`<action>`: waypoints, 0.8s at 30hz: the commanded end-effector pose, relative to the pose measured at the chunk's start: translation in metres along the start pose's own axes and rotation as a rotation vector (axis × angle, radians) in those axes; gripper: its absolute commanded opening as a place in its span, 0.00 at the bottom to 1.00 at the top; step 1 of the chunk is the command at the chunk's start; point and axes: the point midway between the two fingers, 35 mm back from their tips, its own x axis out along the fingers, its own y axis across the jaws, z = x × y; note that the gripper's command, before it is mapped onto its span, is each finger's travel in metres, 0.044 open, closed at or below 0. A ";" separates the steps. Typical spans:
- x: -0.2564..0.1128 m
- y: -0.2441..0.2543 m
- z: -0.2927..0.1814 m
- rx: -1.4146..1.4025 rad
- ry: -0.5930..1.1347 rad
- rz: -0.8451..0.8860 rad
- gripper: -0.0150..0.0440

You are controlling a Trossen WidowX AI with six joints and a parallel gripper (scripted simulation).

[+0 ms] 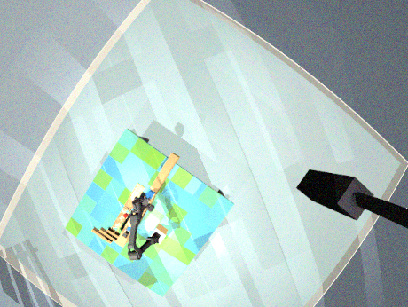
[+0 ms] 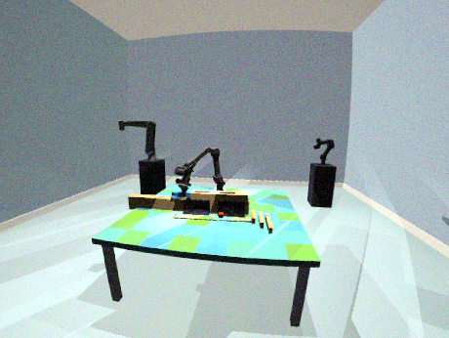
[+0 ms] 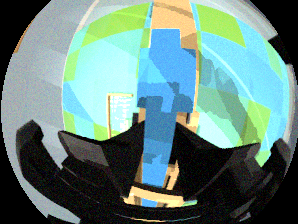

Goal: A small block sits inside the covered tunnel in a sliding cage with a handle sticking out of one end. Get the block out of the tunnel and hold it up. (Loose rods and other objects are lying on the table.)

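Tabletop edges (image 1: 200,183) (image 2: 205,255) (image 3: 68,82) surround the tool (image 1: 146,198) (image 2: 183,192) (image 3: 161,124).

No text, label, brand, number or sign can be read in any view.

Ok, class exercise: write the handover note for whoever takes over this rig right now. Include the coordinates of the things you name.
Pincer (image 1: 143,203) (image 2: 183,192) (image 3: 161,124): shut on the blue handle (image 1: 151,194) (image 3: 167,65).
Tunnel: the wooden structure (image 2: 234,195) beneath the arm; I can't make out the block inside.
Loose rods (image 1: 105,235) (image 2: 261,219): beside the tunnel.
Done: handle gripped.
Left: probably slide the cage out, release, grasp the block, hold it up.
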 end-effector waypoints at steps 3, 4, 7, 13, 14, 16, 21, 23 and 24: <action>0.000 0.001 -0.001 0.001 0.001 0.004 0.32; -0.001 0.001 -0.002 0.001 0.001 0.004 0.28; -0.001 0.002 -0.008 0.002 0.002 0.004 0.25; -0.004 0.004 -0.028 0.002 0.005 0.004 0.25; -0.004 0.004 -0.031 0.002 0.005 0.004 0.25; -0.005 0.004 -0.037 0.002 0.006 0.004 0.25; -0.007 0.004 -0.054 0.002 0.008 0.004 0.25; -0.007 0.004 -0.060 0.002 0.009 0.004 0.25; -0.009 0.000 -0.022 0.036 -0.070 -0.005 0.30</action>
